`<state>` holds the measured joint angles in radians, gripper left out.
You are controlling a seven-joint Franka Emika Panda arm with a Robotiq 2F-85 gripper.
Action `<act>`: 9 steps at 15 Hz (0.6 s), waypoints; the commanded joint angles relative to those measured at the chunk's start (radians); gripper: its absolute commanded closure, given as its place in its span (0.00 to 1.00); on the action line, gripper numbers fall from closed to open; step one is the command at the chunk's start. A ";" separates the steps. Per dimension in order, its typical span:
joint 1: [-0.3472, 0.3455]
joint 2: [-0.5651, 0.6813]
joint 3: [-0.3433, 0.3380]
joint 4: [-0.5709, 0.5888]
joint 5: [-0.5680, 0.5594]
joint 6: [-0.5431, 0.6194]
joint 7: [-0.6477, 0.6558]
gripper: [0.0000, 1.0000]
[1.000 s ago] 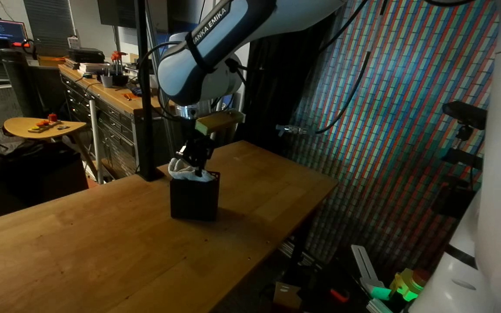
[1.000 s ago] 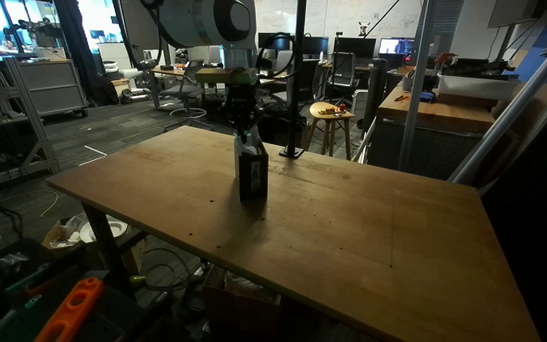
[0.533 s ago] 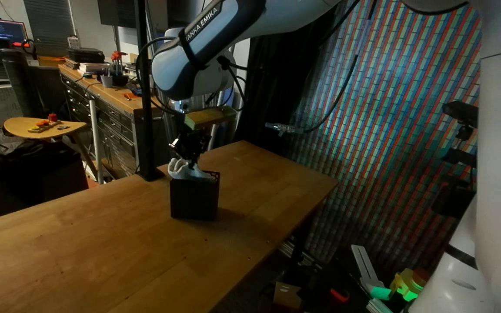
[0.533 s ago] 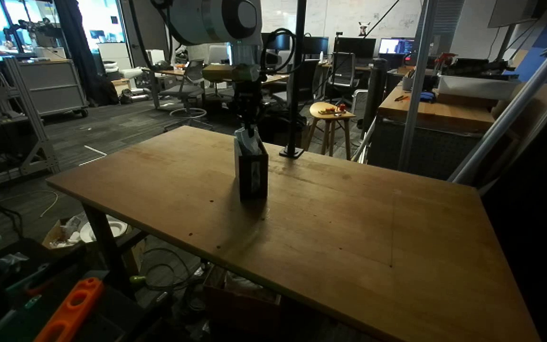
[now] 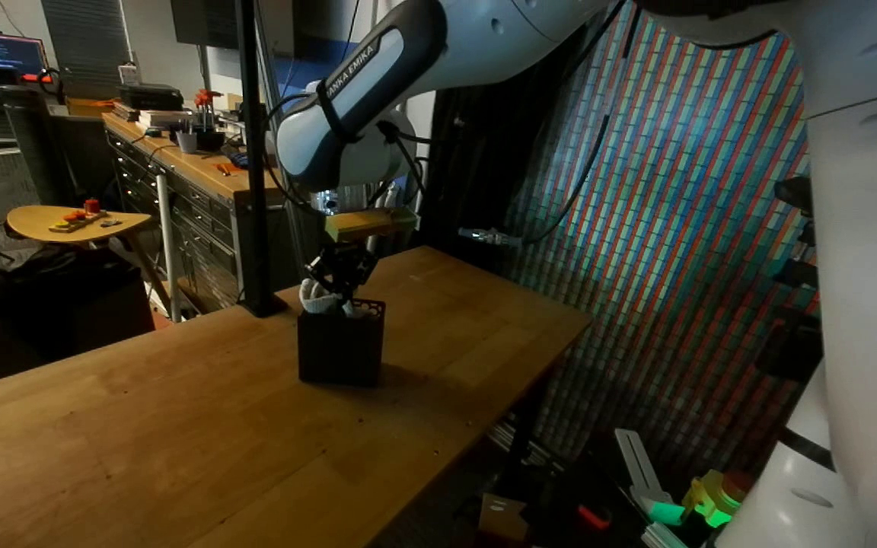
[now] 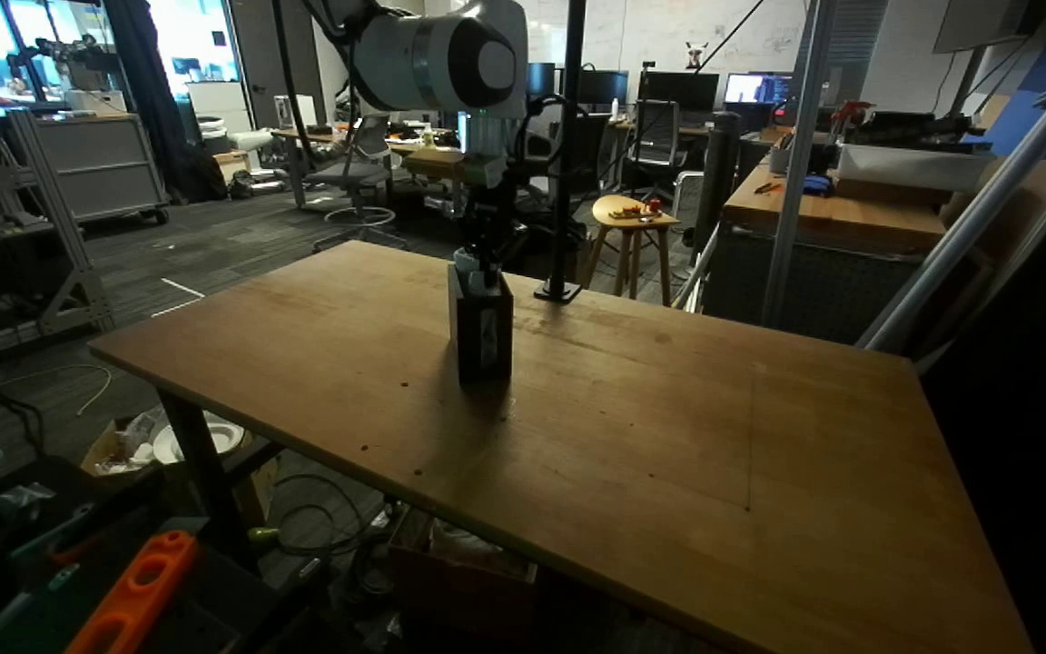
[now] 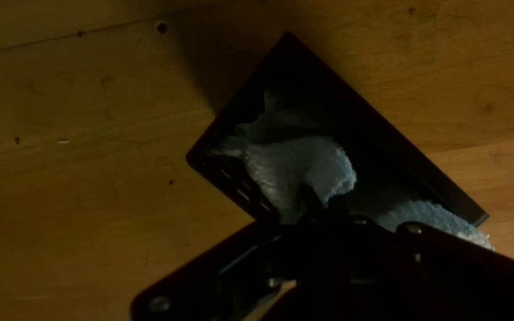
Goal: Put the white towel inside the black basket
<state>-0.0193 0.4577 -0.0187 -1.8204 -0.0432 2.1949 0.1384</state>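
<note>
Gripper (image 7: pixel 325 203) stands at the mouth of the black basket (image 5: pixel 341 350), tips close together at the white towel (image 7: pixel 290 165); whether they pinch cloth, I cannot tell. Part of the towel lies inside, part bulges above the rim. Open room shows along one long wall. Near it, a black post (image 5: pixel 254 167) edges the table (image 5: pixel 180 434).

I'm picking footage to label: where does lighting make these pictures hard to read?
Wrist view: dim; the gripper partly blends into the black basket, and the white towel looks grey-blue. In an exterior view: the wooden table is shadowed in front of the basket, the upper left corner partly washed out.
</note>
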 commanded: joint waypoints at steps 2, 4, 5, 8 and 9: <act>0.001 0.047 -0.015 0.052 0.052 -0.029 0.045 0.98; 0.005 0.061 -0.017 0.062 0.059 -0.035 0.059 0.98; 0.008 0.069 -0.018 0.069 0.057 -0.045 0.070 0.98; 0.018 0.099 -0.020 0.089 0.048 -0.071 0.096 0.98; 0.019 0.108 -0.018 0.095 0.051 -0.078 0.098 0.98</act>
<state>-0.0182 0.5233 -0.0264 -1.7800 -0.0053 2.1632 0.2108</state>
